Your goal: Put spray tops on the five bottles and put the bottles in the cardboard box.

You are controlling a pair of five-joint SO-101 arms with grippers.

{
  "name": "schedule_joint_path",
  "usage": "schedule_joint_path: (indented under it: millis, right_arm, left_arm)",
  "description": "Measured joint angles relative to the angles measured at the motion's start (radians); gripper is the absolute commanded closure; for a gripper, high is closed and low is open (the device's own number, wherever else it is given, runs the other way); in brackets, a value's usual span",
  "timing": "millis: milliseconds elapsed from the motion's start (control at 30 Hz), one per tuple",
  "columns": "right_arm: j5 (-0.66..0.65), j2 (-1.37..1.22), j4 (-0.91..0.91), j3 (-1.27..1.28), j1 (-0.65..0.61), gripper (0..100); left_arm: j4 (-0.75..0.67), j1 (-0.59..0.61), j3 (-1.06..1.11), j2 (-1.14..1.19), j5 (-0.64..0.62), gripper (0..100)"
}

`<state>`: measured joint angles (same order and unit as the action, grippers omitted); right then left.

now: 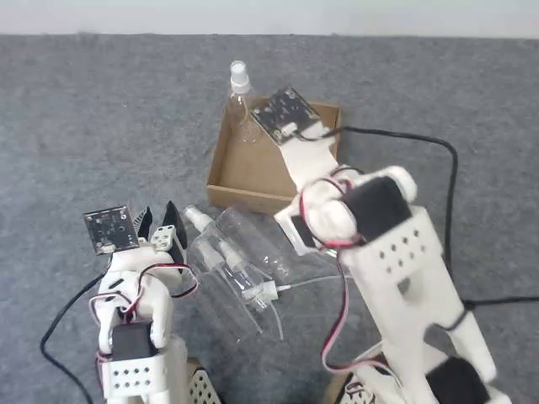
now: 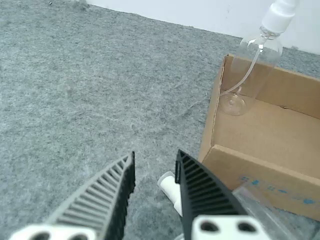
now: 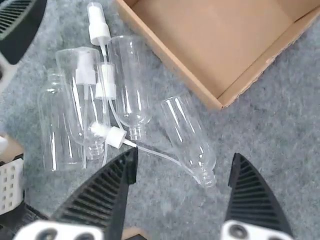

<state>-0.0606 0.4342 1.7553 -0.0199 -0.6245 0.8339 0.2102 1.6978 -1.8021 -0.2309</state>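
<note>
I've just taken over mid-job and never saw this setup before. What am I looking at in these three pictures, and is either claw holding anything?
Two small robot arms sit on a grey felt surface, each ending in a two-fingered gripper. The high view looks down on both; each wrist view looks out past its own arm's gripper. The left gripper and the right gripper are both open and hold nothing. One bottle with its spray top on stands upright in the cardboard box. Four more bottles lie beside the box between the arms, with loose white spray tops among them.
</note>
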Motion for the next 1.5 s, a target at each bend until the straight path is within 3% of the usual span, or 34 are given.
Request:
schedule_joint_path:
  millis: [400, 667, 933, 1100, 1500]
  right_arm:
    - [0.000, 0.245, 0.000, 0.175, -0.002, 77.5]
    - [0.000, 0.272, 0.000, 0.381, -0.002, 77.1]
    - [-0.003, 0.272, 0.000, 0.402, -0.002, 77.1]
    - [-0.109, 0.272, -0.002, 0.402, -0.002, 77.1]
    - [-0.218, 0.272, -0.126, 0.535, -0.002, 77.1]
  left_arm:
    - [0.000, 0.000, 0.000, 0.000, 0.002, 87]
    - [0.000, 0.000, 0.000, 0.000, 0.002, 87]
    - [0.000, 0.000, 0.000, 0.000, 0.002, 87]
    - [-0.020, 0.000, 0.000, 0.000, 0.002, 87]
    - [-0.020, 0.000, 0.000, 0.000, 0.002, 87]
